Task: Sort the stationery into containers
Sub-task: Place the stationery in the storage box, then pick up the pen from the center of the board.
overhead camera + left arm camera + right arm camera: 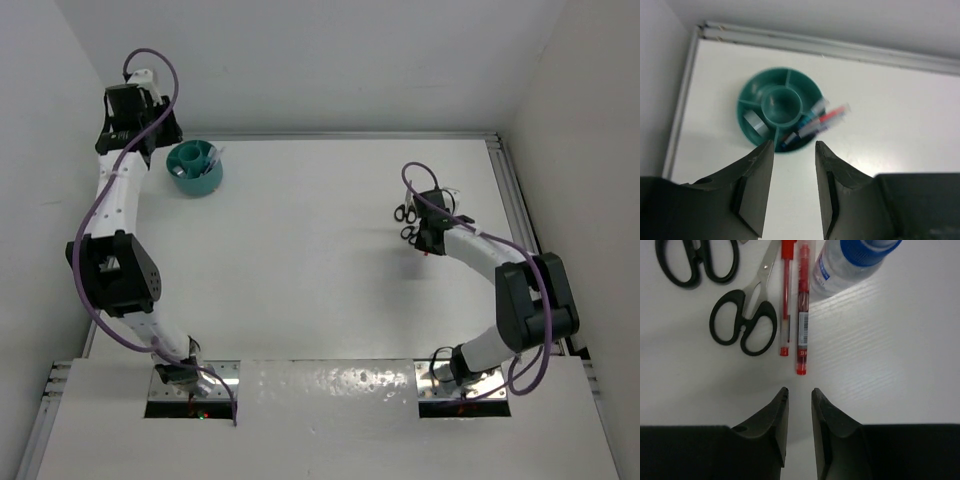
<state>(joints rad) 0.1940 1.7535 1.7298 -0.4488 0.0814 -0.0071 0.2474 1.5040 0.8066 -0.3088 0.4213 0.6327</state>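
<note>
Left gripper [793, 146] hung above the far left corner of the table [320, 260] with its jaws moderately apart and nothing between them. Directly below and ahead of its fingertips stood the round teal organiser [748, 94], resting on the white surface close to the corner. Its central cup and the far compartments showed bare teal plastic. One right-hand compartment held a bundle of pens [824, 119], red and blue among them, whose ends projected over the rim. A greyish item [754, 123] lay in a left compartment, too blurred to identify. Right gripper [799, 391] was positioned over the right half of the table, jaws drawn to a narrow gap and gripping nothing. Ahead of its fingertips, flat on the surface, lay two black-handled scissors [743, 326], side by side, with handles toward the gripper. Just beside them lay two red pens [802, 305], parallel and nearly touching. A white bottle [840, 270] with a blue cap lay to the right of the pens, close to their far ends. The table surface was matte white with a faint grain and carried soft shadows under each object. A pale metal rail [505, 170] bordered the far and right edges. Plain white walls [330, 60] enclosed the table on the left, far and right sides. A glossy white panel [330, 400] covered the near edge, with two cut-outs at the arm bases. A purple cable [95, 225] ran along each arm.
</note>
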